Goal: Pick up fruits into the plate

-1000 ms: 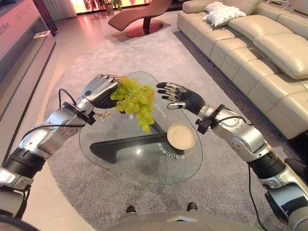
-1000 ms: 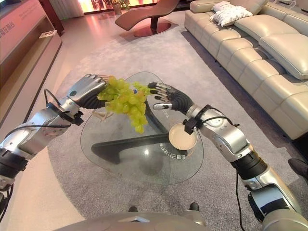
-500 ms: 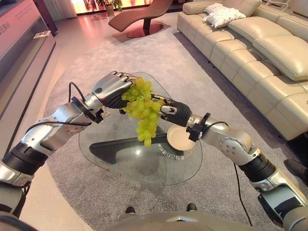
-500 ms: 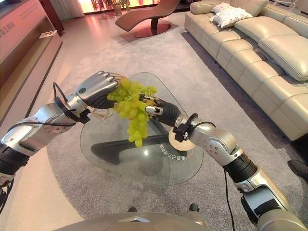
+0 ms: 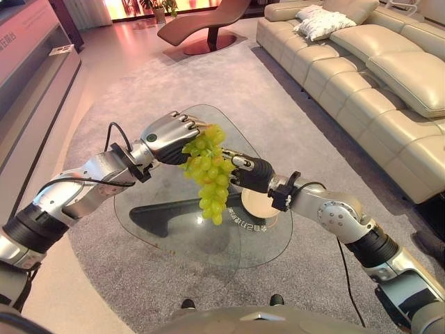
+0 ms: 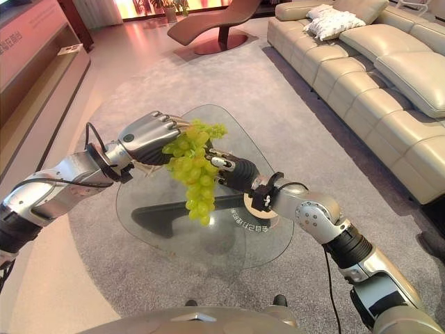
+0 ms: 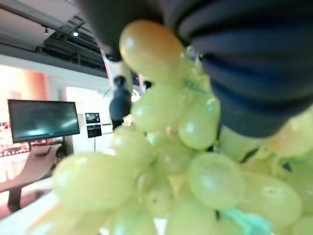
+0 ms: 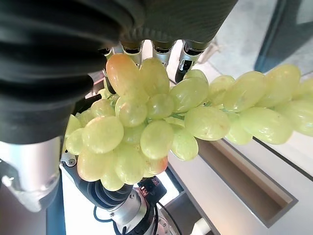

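A bunch of green grapes hangs above the glass coffee table, with my left hand shut on its top. My right hand reaches in from the right and lies against the bunch's far side. In the right wrist view the grapes rest against its palm, its fingers reach straight past them, and the left hand shows beyond. The left wrist view has the grapes right up against that hand. A round tan plate stands on the table's right part, under my right wrist.
The table has a dark base under the glass and stands on a grey round rug. A beige sofa runs along the right. A brown lounge chair is far behind, and a low cabinet lines the left wall.
My left hand has carried the grapes right, toward the plate. The right hand has moved left from open air to rest against the bunch.
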`<state>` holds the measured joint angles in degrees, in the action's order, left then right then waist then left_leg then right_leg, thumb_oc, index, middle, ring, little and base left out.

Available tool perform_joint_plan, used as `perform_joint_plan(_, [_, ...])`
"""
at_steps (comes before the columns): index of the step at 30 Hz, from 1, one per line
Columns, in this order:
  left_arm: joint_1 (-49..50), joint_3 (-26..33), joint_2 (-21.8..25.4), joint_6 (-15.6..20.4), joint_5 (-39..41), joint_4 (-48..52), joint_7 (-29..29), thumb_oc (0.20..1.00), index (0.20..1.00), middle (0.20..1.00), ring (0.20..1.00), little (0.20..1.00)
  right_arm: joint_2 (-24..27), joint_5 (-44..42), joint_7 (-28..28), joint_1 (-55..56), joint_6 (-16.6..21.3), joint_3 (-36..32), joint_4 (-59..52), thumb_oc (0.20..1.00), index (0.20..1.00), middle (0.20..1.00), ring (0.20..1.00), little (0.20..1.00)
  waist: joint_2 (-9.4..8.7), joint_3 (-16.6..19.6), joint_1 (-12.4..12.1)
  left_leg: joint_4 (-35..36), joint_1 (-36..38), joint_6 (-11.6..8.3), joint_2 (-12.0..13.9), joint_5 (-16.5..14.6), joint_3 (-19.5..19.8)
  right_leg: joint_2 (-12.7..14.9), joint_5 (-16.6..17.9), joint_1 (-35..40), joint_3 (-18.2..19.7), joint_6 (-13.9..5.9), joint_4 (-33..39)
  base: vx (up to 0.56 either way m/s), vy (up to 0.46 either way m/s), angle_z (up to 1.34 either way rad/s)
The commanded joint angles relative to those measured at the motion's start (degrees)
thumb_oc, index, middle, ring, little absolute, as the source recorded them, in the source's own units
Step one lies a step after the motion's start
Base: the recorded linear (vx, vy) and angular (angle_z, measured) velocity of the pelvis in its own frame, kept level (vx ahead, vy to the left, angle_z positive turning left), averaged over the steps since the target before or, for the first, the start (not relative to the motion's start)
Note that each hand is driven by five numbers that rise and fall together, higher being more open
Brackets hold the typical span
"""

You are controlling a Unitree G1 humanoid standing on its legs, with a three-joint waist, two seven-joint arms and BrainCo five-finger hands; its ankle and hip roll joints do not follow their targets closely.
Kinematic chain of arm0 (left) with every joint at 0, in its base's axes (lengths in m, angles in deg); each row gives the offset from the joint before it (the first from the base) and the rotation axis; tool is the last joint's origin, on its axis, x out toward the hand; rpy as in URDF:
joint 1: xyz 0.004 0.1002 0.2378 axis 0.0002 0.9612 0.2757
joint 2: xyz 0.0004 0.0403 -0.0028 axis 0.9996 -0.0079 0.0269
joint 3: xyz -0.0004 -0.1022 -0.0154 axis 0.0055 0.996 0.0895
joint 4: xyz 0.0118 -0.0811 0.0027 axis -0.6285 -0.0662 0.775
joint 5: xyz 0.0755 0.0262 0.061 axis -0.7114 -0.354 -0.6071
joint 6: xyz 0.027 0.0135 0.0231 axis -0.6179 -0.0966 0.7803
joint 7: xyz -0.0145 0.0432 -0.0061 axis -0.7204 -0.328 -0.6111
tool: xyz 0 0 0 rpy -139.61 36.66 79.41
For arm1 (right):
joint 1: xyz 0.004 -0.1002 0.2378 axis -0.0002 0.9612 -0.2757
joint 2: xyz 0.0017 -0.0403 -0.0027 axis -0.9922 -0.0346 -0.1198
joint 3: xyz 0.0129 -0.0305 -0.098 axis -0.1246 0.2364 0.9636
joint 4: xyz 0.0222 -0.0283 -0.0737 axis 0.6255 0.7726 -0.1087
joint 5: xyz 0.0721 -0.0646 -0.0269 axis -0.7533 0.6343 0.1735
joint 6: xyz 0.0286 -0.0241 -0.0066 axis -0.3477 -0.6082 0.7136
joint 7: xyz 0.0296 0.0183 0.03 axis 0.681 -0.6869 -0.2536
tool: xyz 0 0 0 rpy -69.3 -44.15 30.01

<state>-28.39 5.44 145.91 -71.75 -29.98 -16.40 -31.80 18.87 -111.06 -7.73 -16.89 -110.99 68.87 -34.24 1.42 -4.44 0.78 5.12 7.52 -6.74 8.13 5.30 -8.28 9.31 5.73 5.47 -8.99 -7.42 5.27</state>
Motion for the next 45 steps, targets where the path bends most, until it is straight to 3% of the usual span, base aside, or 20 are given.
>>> perform_joint_plan(1, [-11.78, -0.36, -0.37, -2.62, -1.07, 3.51, 5.05, 0.200, 0.200, 0.200, 0.200, 0.200, -3.64, -5.45, 0.29, -1.81, -1.57, 4.08, -5.23, 1.000, 1.000, 1.000, 1.000, 1.000, -1.66, 0.35, 0.27, -2.50, -0.43, 1.59, -2.36, -8.31, 0.05, -0.19, -7.29, 2.29, -2.50, -0.94, -3.01, 0.00, 0.000, 0.00])
perform_joint_plan(8, [-14.73, -3.59, -2.42, -9.15, -1.44, 3.50, 2.10, 0.200, 0.200, 0.200, 0.200, 0.200, -4.56, -2.11, 0.26, -2.45, -4.99, 7.45, -4.31, 1.000, 1.000, 1.000, 1.000, 1.000, -1.62, 0.02, 0.74, -2.53, -0.47, 1.74, -2.57, -8.19, 0.72, -0.72, -7.73, 2.28, -1.65, -0.53, -3.35, 0.00, 0.000, 0.00])
perform_joint_plan(17, [-21.80, -8.45, -7.29, -16.88, -0.94, 0.97, -5.80, 0.200, 0.200, 0.200, 0.200, 0.200, -7.45, 0.50, 0.30, -6.91, -8.14, 11.65, -2.32, 1.000, 1.000, 1.000, 1.000, 1.000, -1.94, -0.13, 0.95, -2.73, -0.35, 1.96, -2.84, -8.38, 1.38, -1.09, -8.32, 2.50, -1.11, -0.20, -3.83, 0.00, 0.000, 0.00])
perform_joint_plan(25, [-26.06, -11.66, -9.98, -19.53, -0.74, -3.04, -11.12, 0.200, 0.200, 0.200, 0.200, 0.200, -10.23, -1.27, 2.33, -10.72, -7.87, 12.58, -0.74, 1.000, 1.000, 1.000, 1.000, 1.000, -1.90, 0.19, 1.33, -2.71, 0.10, 2.09, -2.93, -8.55, 1.30, -1.30, -8.53, 2.74, -0.76, -0.13, -3.92, 0.00, 0.000, 0.00])
perform_joint_plan(30, [-27.35, -13.54, -12.73, -20.10, -0.77, -6.10, -13.52, 0.200, 0.200, 0.200, 0.200, 0.200, -12.79, -0.90, 4.27, -11.89, -5.35, 12.49, 0.30, 1.000, 1.000, 1.000, 1.000, 1.000, -1.94, 0.39, 1.60, -3.14, -0.45, 2.34, -3.04, -8.30, 1.15, -1.50, -8.11, 2.09, -0.05, 0.03, -4.01, 0.00, 0.000, 0.00])
perform_joint_plan(31, [-26.97, -13.28, -13.37, -19.91, -1.26, -6.57, -14.16, 0.200, 0.200, 0.200, 0.200, 0.200, -13.45, -0.97, 5.15, -12.06, -4.50, 12.23, 0.68, 0.934, 0.934, 0.934, 0.934, 0.934, -1.97, 0.42, 1.67, -3.21, -0.43, 2.36, -3.00, -8.34, 1.07, -1.51, -8.11, 2.03, 0.05, 0.04, -4.04, -0.03, -0.013, -0.04])
perform_joint_plan(32, [-26.59, -13.13, -13.84, -19.56, -1.69, -7.27, -14.42, 0.200, 0.200, 0.200, 0.200, 0.200, -14.12, -0.33, 5.74, -11.96, -3.64, 11.71, 1.19, 1.000, 1.000, 1.000, 1.000, 1.000, -1.92, 0.39, 1.79, -3.33, -0.47, 2.40, -2.98, -8.40, 0.89, -1.53, -8.12, 1.94, 0.17, 0.04, -4.08, 0.00, -0.004, -0.04])
perform_joint_plan(33, [-26.50, -13.05, -13.96, -19.61, -1.92, -7.40, -14.60, 0.200, 0.200, 0.200, 0.200, 0.200, -14.28, -0.18, 5.85, -11.89, -3.40, 11.54, 1.37, 1.000, 1.000, 1.000, 1.000, 1.000, -1.90, 0.36, 1.83, -3.35, -0.44, 2.43, -2.99, -8.43, 0.86, -1.55, -8.13, 1.93, 0.21, 0.05, -4.10, 0.00, 0.001, -0.07])
perform_joint_plan(37, [-25.56, -12.08, -13.51, -20.85, -2.58, -8.20, -13.33, 0.200, 0.200, 0.200, 0.200, 0.200, -14.52, 1.58, 5.37, -11.41, -2.47, 10.54, 1.39, 1.000, 1.000, 1.000, 1.000, 1.000, -1.76, 0.19, 2.00, -3.24, -0.17, 2.45, -2.96, -8.42, 0.45, -1.50, -8.04, 2.11, 0.42, -0.02, -3.86, 0.00, 0.006, -0.09])
perform_joint_plan(41, [-24.14, -10.05, -12.55, -21.72, -2.61, -8.84, -10.08, 0.200, 0.200, 0.200, 0.200, 0.200, -14.06, 0.83, 4.26, -10.37, -4.47, 9.62, 0.75, 1.000, 1.000, 1.000, 1.000, 1.000, -1.82, 0.10, 1.81, -3.22, -0.17, 2.41, -2.91, -8.36, 0.40, -1.41, -8.00, 2.24, 0.27, -0.04, -3.73, 0.00, 0.002, -0.01])
perform_joint_plan(45, [-21.94, -5.80, -11.21, -22.98, -0.28, -8.75, -2.42, 0.200, 0.200, 0.200, 0.200, 0.200, -12.64, 3.24, -4.43, -7.88, -8.27, 9.73, 0.18, 1.000, 1.000, 1.000, 1.000, 1.000, -2.18, 0.15, 1.20, -2.72, 0.06, 2.22, -2.75, -8.55, 0.62, -1.31, -8.34, 2.60, -0.18, -0.19, -3.44, 0.00, 0.000, 0.00])
